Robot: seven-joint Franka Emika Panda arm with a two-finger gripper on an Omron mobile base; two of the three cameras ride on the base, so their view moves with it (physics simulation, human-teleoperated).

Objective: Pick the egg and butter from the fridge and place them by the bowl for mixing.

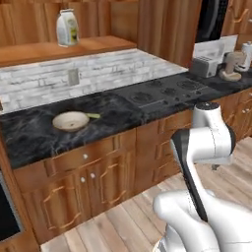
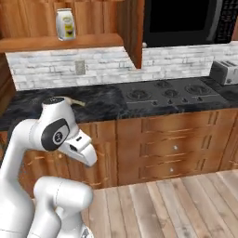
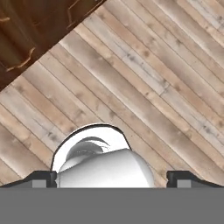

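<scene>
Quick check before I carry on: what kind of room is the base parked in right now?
A home kitchen: a black stovetop set into the dark marble counter, a toaster beside it, and wooden cabinets below.

No text, brand, number or sign can be read anywhere in these pictures. The white-and-yellow bag [image 1: 67, 27] on the wooden shelf [image 1: 59, 50] carries a yellow label patch with dark marks, but they are too blurred to make out as letters. The round dark joint cap [image 2: 58, 136] on the robot arm shows a small pale mark that cannot be read either.
</scene>
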